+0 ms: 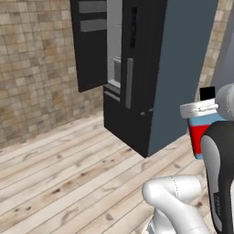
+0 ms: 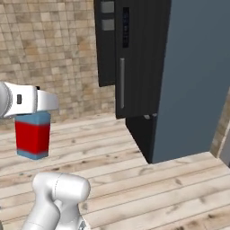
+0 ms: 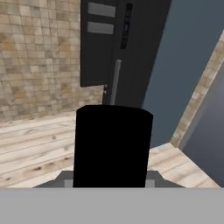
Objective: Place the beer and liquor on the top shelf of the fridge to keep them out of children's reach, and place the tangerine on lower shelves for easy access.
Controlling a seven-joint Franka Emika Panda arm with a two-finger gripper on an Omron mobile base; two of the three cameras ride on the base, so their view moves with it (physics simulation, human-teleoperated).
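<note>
Gripper [image 2: 32, 114] closed around the upper part of the liquor [image 2: 32, 136]; we see the squat bottle hanging below the white hand, blue shoulders just under it, red body and blue base clear of the wood floor [image 2: 134, 188]. From the left base view the same bottle [image 1: 197, 137] sits behind the arm's dark forearm, black cap [image 1: 207, 93] standing above the white hand, which lies roughly level and reaches sideways across the frame. In the hand view the cap [image 3: 113, 146] rises large in the lower centre and hides the finger tips from us. Arm folded: white elbow low near the base, forearm rising to the hand at about mid-height. Ahead stands the fridge [image 1: 155, 68], well apart from the bottle, black front with a vertical handle and grey-blue side panel facing us; both upper doors [image 1: 90, 43] swung open, grey interior showing past them. Tiled wall [image 1: 32, 64] behind.
</note>
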